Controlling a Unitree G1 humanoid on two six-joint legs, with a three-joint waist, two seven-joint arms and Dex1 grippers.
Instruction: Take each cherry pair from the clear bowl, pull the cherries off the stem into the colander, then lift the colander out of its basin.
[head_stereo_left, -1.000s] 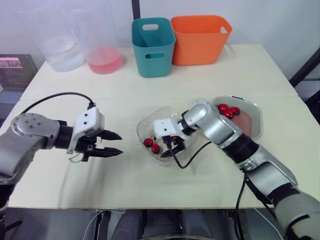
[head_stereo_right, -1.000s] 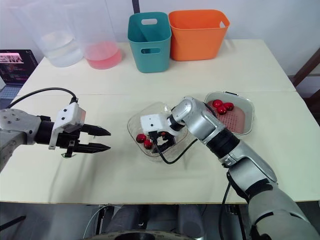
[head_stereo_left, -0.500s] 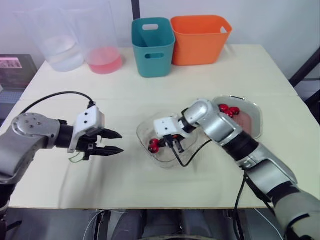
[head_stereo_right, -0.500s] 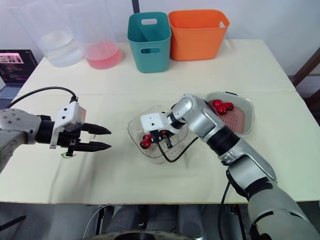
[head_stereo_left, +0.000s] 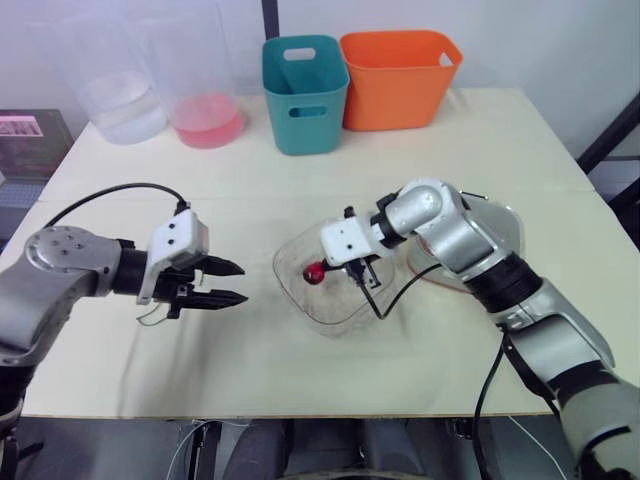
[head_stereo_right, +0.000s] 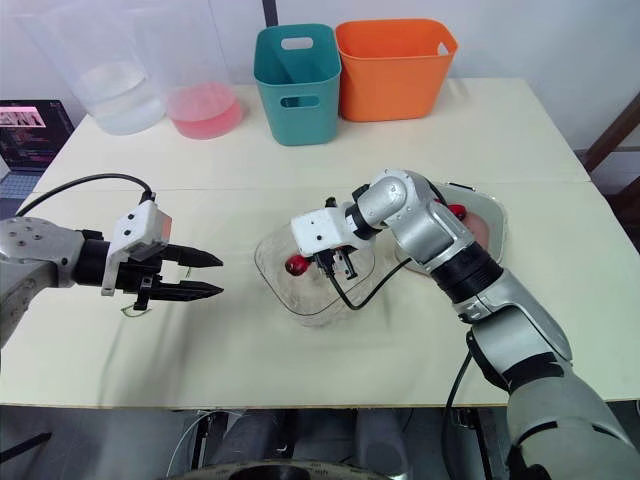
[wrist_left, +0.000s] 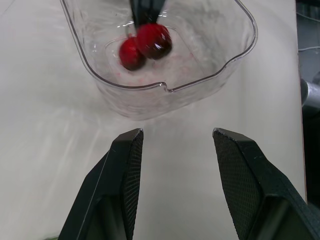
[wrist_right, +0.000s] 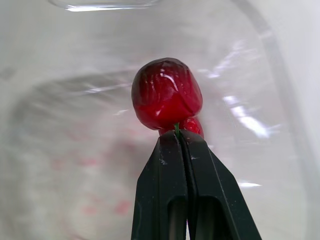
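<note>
Cherry pair (wrist_right: 167, 100) is dangling by its stem (wrist_right: 176, 128) from my clamped right gripper (wrist_right: 179, 137); I am lifting it gently out of the clear bowl.

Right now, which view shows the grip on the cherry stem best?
Right wrist view: the right gripper is shut on the stem next to the cherry pair. Eye views show a small red spot over the clear bowl; left wrist view shows the pair, stem unclear.
</note>
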